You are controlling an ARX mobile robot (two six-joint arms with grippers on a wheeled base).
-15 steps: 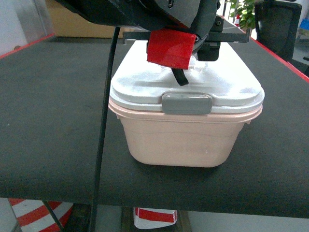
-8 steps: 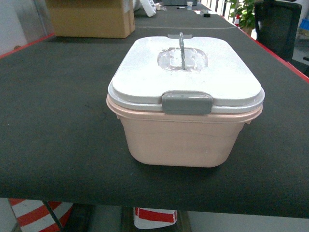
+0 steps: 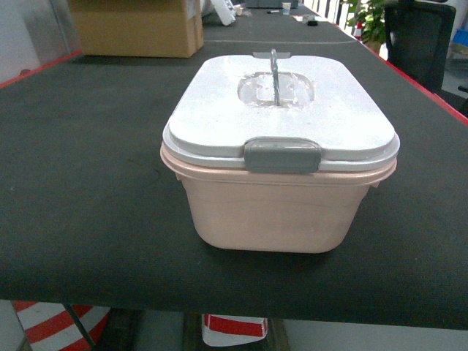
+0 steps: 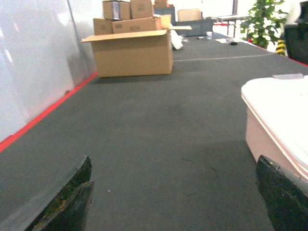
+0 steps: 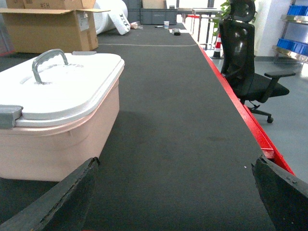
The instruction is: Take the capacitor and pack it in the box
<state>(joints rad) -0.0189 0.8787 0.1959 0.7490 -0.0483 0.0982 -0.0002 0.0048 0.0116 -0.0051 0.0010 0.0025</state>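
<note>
I see the box [image 3: 274,208] sitting on the dark surface [image 3: 88,175] close to its near edge, a little right of centre in my head view. Its white lid [image 3: 281,110] is seated on the pale pink tub, the grey front clip [image 3: 283,155] is folded down over the rim, and the grey handle [image 3: 275,67] stands upright in the lid's recess. With the lid on, I cannot see what is inside, and no capacitor shows in any view.

From the left wrist camera the box [image 4: 276,127] lies at the right margin, with the left gripper [image 4: 175,192] low over the surface just beside it; its jaws stand wide apart, holding nothing. From the right wrist camera the box [image 5: 57,120] fills the left side, and the right gripper [image 5: 175,192] also has its jaws spread wide and empty, just right of the tub.

To the box's left there is a broad stretch of bare surface running to a red-edged border [image 4: 45,113] against a pale wall. To the right the surface ends at another red edge [image 5: 240,115], beyond which stands a black office chair [image 5: 248,53]. Far behind, a brown cardboard carton [image 3: 135,28] sits well apart from the box.
</note>
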